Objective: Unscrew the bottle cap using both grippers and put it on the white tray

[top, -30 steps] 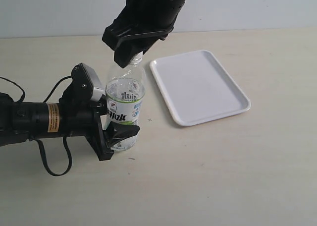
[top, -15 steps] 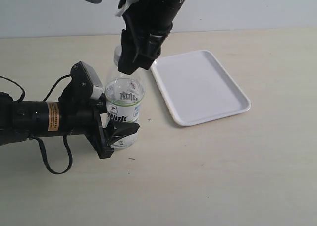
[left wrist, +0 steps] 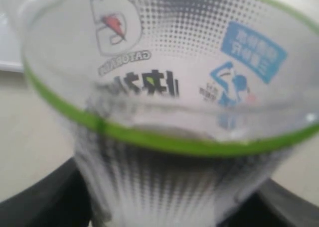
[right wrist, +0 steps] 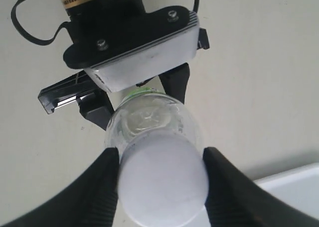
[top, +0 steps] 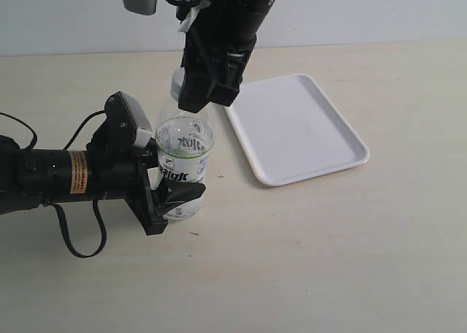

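Note:
The clear bottle with its white-and-green label stands on the table, and my left gripper is shut on its lower body. In the left wrist view the bottle fills the picture, with black fingers at its sides. My right gripper comes down from above onto the bottle's top. In the right wrist view its two fingers press both sides of the white bottle cap. The cap sits on the bottle's neck. The right gripper largely hides the cap in the exterior view. The white tray lies empty to the right.
The left arm, with its orange label and a looping black cable, lies along the table at the left. The tray's corner shows close beside the bottle in the right wrist view. Bare beige table lies in front.
My right gripper has turned about its axis on the bottle's top, from crosswise to lengthwise. The bottle has stayed in the left gripper, its label shifting slightly.

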Controlling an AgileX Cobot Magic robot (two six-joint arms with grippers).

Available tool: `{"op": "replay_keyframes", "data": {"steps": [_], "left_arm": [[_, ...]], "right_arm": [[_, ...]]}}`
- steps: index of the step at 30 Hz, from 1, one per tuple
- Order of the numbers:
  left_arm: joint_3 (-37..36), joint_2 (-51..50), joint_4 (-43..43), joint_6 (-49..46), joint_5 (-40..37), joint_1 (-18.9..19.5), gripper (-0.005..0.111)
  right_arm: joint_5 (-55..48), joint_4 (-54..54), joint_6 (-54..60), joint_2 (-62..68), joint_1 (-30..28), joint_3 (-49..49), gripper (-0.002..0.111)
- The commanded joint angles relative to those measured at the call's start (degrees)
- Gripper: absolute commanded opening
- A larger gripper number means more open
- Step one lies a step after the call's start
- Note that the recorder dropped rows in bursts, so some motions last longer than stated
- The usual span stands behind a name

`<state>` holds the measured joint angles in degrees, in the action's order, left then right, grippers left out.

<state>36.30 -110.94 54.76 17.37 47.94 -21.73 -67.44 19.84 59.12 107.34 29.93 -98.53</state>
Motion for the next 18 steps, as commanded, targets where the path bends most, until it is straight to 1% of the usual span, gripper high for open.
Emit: {"op": "replay_keyframes", "data": {"steps": [1,8,10,18], "left_arm": [[0.3,0.9,0.2,-0.5,3.6,-0.1,0.0],[0.3,0.9,0.2,-0.8,4.3,-0.1,0.0],[0.3,0.9,0.2,-0.8,4.4,-0.1,0.0],[0.3,0.9,0.2,-0.7,4.4,-0.1,0.0]], "right_arm": [[1.5,-1.4,-1.0,-0.2,0.0,0.2,0.0],[1.7,-1.4,-4.7,-0.2,0.0,0.2,0.0],[2.0,-1.4,-6.8,-0.2,0.0,0.2,0.002],[1.3,-1.5,-8.4,-0.2,0.0,0.2,0.029]]}}
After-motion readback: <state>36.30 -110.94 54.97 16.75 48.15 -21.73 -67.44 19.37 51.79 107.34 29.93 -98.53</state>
